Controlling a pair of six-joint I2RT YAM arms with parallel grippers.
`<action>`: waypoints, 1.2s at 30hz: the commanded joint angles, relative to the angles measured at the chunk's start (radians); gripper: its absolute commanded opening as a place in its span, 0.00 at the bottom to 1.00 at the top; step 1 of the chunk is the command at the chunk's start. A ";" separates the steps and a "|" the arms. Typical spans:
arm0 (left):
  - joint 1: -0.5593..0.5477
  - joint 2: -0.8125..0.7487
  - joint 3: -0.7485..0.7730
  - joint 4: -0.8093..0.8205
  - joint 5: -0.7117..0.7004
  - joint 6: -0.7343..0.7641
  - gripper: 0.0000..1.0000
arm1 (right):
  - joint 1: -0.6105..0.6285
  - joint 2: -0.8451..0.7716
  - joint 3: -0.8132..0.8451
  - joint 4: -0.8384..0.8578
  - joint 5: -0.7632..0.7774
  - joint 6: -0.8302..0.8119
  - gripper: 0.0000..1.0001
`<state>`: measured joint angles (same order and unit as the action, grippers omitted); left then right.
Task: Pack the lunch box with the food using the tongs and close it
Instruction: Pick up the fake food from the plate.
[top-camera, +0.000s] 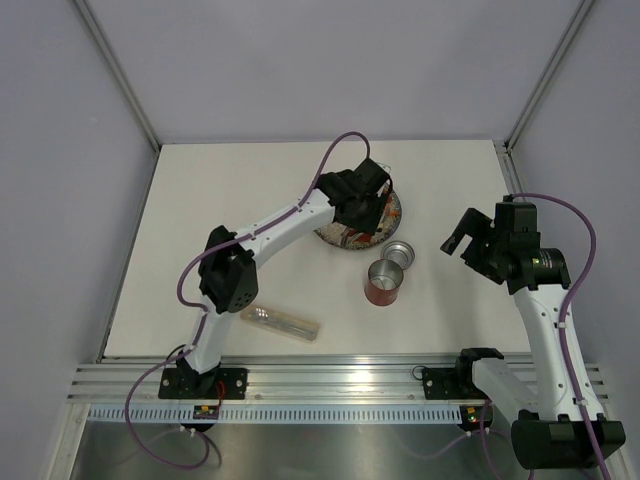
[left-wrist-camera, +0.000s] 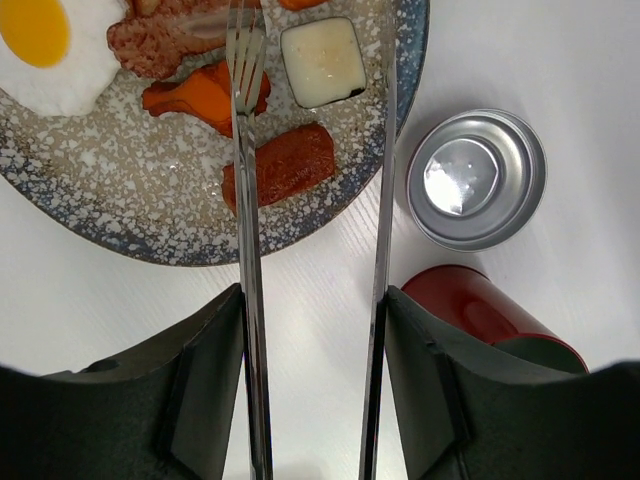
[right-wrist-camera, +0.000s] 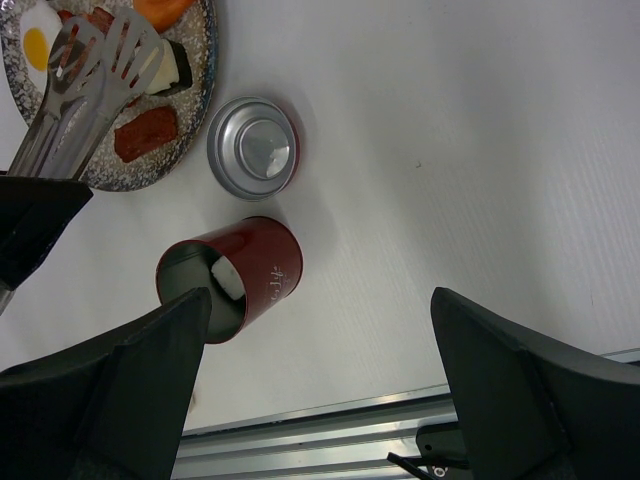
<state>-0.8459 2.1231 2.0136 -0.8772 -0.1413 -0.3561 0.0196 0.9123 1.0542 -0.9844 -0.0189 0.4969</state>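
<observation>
My left gripper is half open around the tongs, whose two silver arms reach out over the speckled plate. The tongs stand apart, with a red-brown sausage and a white sushi block between the arms. An orange shrimp and a fried egg lie further left. The red lunch box stands open near the plate, holding one white piece. Its lid lies beside it, metal side up. My right gripper is open and empty, off to the lunch box's right.
A clear plastic tube lies near the table's front edge, left of the lunch box. The lid sits between plate and lunch box. Grey walls enclose the table; a metal rail runs along the front.
</observation>
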 joint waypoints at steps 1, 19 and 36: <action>-0.018 -0.043 0.033 0.003 -0.041 0.025 0.58 | 0.002 0.002 0.001 0.026 -0.006 -0.006 0.99; -0.042 -0.009 0.014 0.001 -0.092 0.011 0.59 | 0.003 0.007 0.006 0.029 -0.015 -0.009 1.00; -0.042 0.044 0.002 -0.017 -0.083 0.006 0.58 | 0.003 -0.004 -0.002 0.027 -0.013 -0.004 0.99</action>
<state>-0.8848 2.1712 2.0132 -0.9001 -0.2062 -0.3481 0.0196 0.9188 1.0538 -0.9836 -0.0200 0.4969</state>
